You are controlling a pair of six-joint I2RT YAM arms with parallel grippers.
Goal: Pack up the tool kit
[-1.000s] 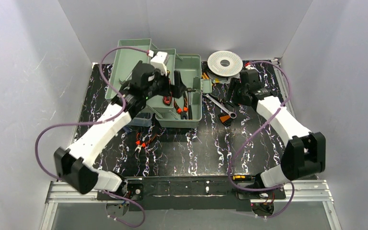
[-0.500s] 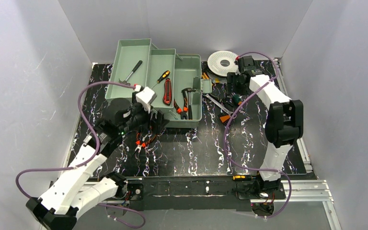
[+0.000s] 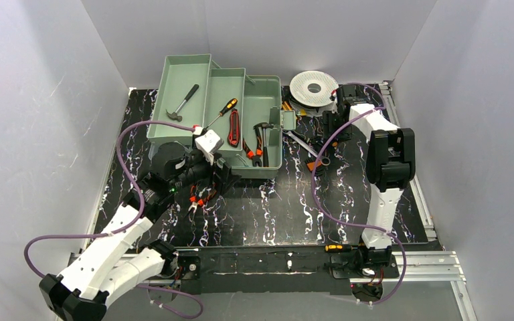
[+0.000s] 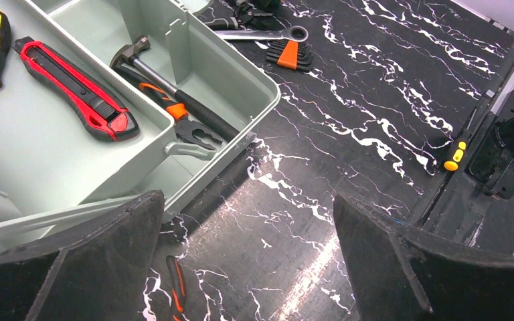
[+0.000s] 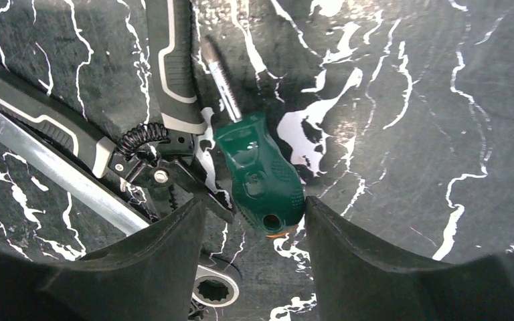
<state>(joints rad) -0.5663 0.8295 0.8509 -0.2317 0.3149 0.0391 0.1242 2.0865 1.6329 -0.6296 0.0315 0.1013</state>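
- Left gripper (image 4: 246,199): the jaws are spread fully and nothing is held. It is poised well above the table, just in front of the toolbox (image 3: 254,172).
- Orange pliers (image 3: 197,198): these lie loose on the table directly under the left gripper, so the left arm is by far the nearer. In the left wrist view only one handle is seen, close to the left finger rather than centred. The long axis runs roughly near-to-far, slanted. Which end carries the nose cannot be told.
- Toolbox: it stands open at the far left-centre of the table. A hammer (image 4: 174,93), a red knife (image 4: 73,93) and further pliers are already laid in its trays. It lies left of the right-hand tools.
- Green screwdriver (image 5: 261,174): it lies on the table right of the toolbox, beside grey pliers (image 5: 174,67) and a wrench (image 5: 53,177). The handle butt sits between the right fingers. The shaft points away from the wrist, tilted slightly left in that view. The long axis therefore crosses the closing line nearly square.
- Right gripper (image 5: 253,202): the jaws are partly open and straddle the handle. The right finger appears to touch it; a gap remains on the left, so no firm hold is judged yet.
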